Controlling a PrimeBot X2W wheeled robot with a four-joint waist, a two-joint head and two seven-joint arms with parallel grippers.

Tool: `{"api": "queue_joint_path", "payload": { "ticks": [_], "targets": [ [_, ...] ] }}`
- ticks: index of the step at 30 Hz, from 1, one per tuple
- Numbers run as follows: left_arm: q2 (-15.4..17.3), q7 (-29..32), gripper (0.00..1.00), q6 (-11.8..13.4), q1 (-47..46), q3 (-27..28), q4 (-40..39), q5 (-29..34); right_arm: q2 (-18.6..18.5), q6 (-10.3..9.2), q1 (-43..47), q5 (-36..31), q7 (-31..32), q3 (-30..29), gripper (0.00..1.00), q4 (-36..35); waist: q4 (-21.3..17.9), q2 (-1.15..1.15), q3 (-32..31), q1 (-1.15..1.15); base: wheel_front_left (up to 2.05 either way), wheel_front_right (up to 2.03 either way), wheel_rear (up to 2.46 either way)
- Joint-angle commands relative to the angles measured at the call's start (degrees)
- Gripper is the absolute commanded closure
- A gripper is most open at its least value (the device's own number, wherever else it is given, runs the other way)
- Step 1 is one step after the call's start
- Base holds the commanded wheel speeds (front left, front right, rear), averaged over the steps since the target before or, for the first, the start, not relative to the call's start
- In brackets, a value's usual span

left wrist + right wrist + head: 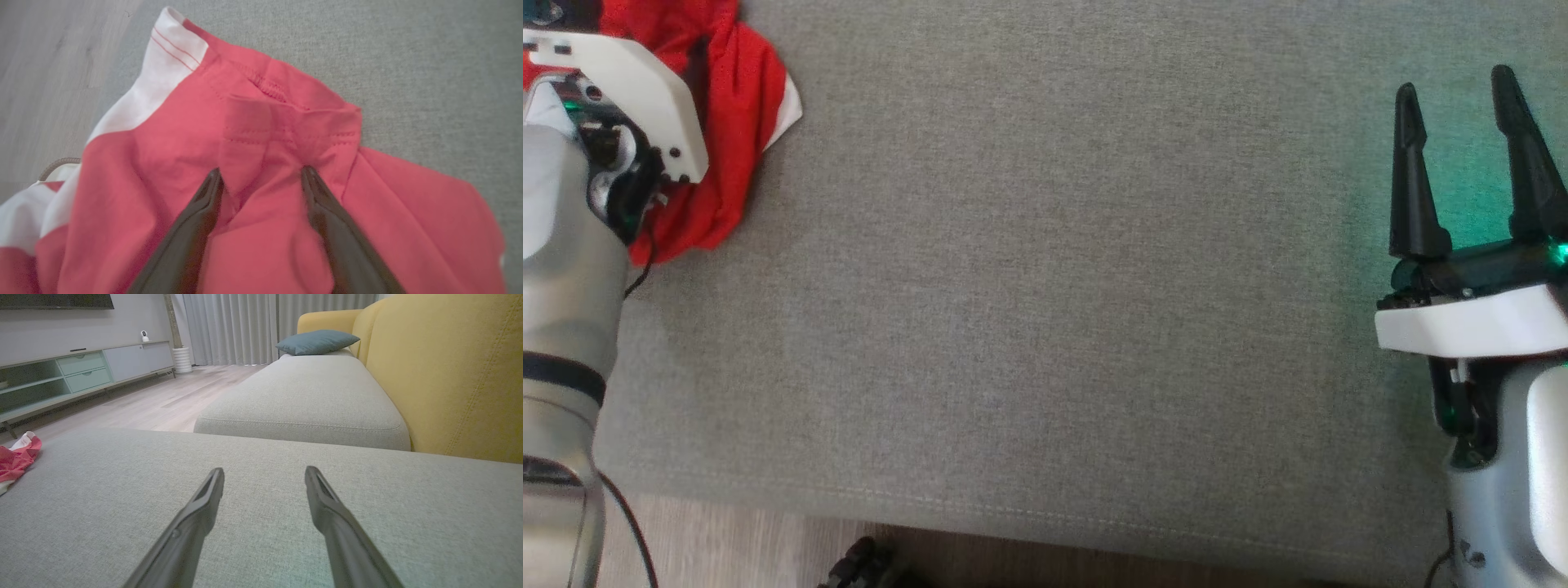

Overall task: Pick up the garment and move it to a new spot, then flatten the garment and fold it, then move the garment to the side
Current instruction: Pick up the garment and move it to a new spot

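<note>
Between the left jaws, spread wide and gripping nothing: crumpled red garment (261, 134), tips at a stitched fold, touching or just above, cannot tell. Well apart from the right jaws, likewise spread and empty, low over the grey cushion (1054, 286). Judged as the first step, pick-up, grasp not yet made. Next: press the tips into the fold, close on a bunch of cloth, lift, carry toward open cushion nearer the right jaws.

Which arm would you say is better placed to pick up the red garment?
Left. The left end effector, open, is right over the crumpled garment, straddling a fold; the right end effector sits far across the cushion.
</note>
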Motion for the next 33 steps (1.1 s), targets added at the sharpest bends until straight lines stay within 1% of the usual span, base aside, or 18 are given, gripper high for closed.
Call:
{"api": "queue_joint_path", "payload": {
  "ticks": [1, 2, 3, 6, 12, 15, 17, 19, 20, 24, 30, 31, 33],
  "targets": [
    [3.14, 0.84, 0.27, 0.07, -1.07, 0.23, 0.21, -0.79, 0.05, 0.18, -0.65, -0.28, -0.54, 1.35, 0.0, -2.15, -0.3, 0.0, 0.08, -0.01, 0.0, 0.0, 0.0],
    [3.16, 0.53, 0.85, 0.07, -1.14, -0.24, 0.61, -1.35, 0.11, 0.18, -0.61, -0.28, -0.7, 1.35, 0.0, -1.97, -0.46, 0.0, -0.08, -0.01, 0.0, 0.0, 0.0],
    [3.29, -0.25, 1.0, 0.07, -1.14, -0.61, 0.88, -1.89, 0.2, 0.18, -0.54, -0.3, -0.88, 1.49, 0.0, -1.71, -0.65, 0.0, -0.32, -0.01, 0.0, 0.0, 0.0],
    [4.14, -3.8, 1.0, 0.07, -0.94, -1.76, 1.6, -2.41, 0.68, 0.18, -0.26, 0.03, -1.74, 2.62, 0.0, -0.38, -1.31, 0.0, -1.63, -0.01, 0.0, 0.0, 0.0],
    [5.81, -13.29, 1.0, 0.07, -1.7, -2.98, 2.09, -1.8, 1.51, 0.18, 0.16, 0.99, -4.3, 4.97, 0.0, 3.75, -2.77, 0.0, -6.02, -0.01, 0.0, 0.0, 0.0],
    [5.83, -18.29, 1.0, 0.07, -2.15, -3.46, 1.48, -1.29, 1.75, 0.18, 0.65, 1.66, -5.57, 5.2, 0.0, 5.76, -3.47, 0.0, -8.85, -0.01, 0.0, 0.0, 0.0],
    [5.53, -20.48, 1.0, 0.07, -2.33, -3.73, 0.44, -1.0, 1.85, 0.18, 1.09, 2.16, -6.33, 5.12, 0.0, 7.02, -3.83, 0.0, -10.75, -0.01, 0.0, 0.0, 0.0],
    [5.02, -21.72, 1.0, 0.07, -2.2, -4.04, -1.24, -0.65, 1.91, 0.18, 1.55, 2.67, -7.08, 5.13, 0.0, 8.21, -4.18, 0.0, -12.72, -0.01, 0.0, 0.0, 0.0],
    [4.54, -22.36, 1.0, 0.24, -1.96, -3.94, -3.77, -0.41, 1.94, 0.18, 1.97, 3.85, -7.77, 5.31, 0.0, 9.16, -4.55, 0.0, -14.37, -0.01, 0.0, 0.0, 0.0],
    [3.61, -22.7, 1.0, 1.04, -0.16, -3.12, -11.22, -0.05, 1.95, 0.18, 2.9, 5.74, -8.89, 5.58, 0.0, 11.14, -5.28, 0.0, -17.7, -0.01, 0.0, 0.0, 0.0],
    [2.52, -22.73, 1.0, 2.38, 4.85, -2.73, -22.8, 0.34, 1.96, 0.18, 3.37, 7.61, -10.24, 6.1, 0.0, 13.29, -7.23, 0.0, -20.96, -0.01, 0.0, 0.0, 0.0],
    [2.52, -22.73, 1.0, 2.38, 4.85, -2.73, -22.8, 0.34, 1.96, 0.18, 3.37, 7.61, -10.24, 6.1, 0.0, 13.29, -7.23, 0.0, -20.96, -0.01, 0.0, 0.0, 0.0],
    [1.81, -22.47, 1.0, 2.88, 6.31, -3.27, -26.17, 0.27, 1.96, 0.18, 3.38, 8.19, -10.62, 6.23, 0.0, 13.86, -8.0, 0.0, -21.78, -0.01, 0.0, 0.0, 0.0]
  ]
}}
